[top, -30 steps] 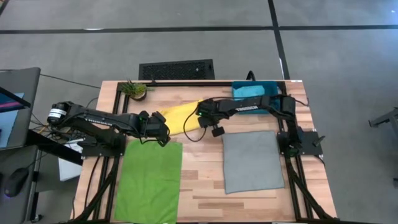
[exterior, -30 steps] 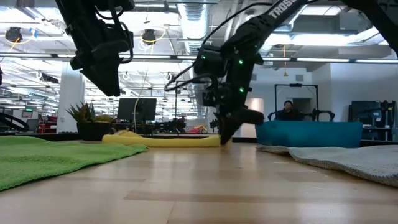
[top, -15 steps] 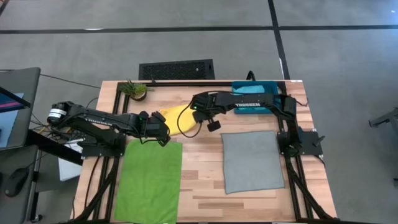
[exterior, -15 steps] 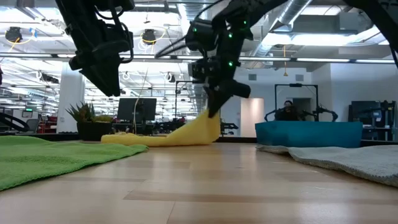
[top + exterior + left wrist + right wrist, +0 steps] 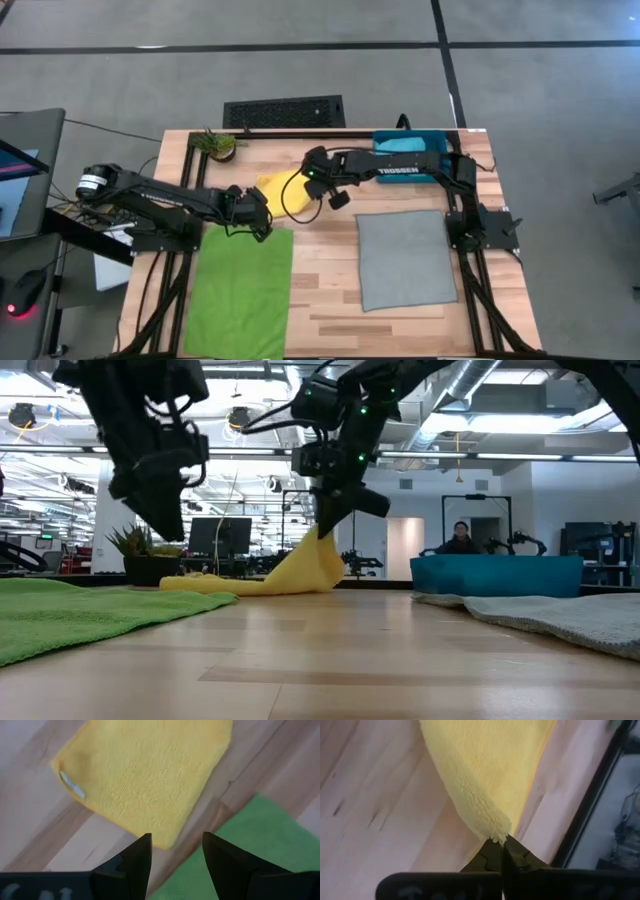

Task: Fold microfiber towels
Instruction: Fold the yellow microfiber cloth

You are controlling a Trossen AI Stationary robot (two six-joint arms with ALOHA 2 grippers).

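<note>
Your right end effector (image 5: 308,177) pinches the yellow towel (image 5: 281,190) by one corner, raised off the bench (image 5: 330,300) near its far edge. The rest trails toward the left end effector (image 5: 262,221), wide and empty, just beside the towel's near-left corner.

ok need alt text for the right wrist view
The right gripper is shut on one edge of the yellow towel, lifting it off the wooden table. The rest of the cloth drapes away from the fingers.
</note>
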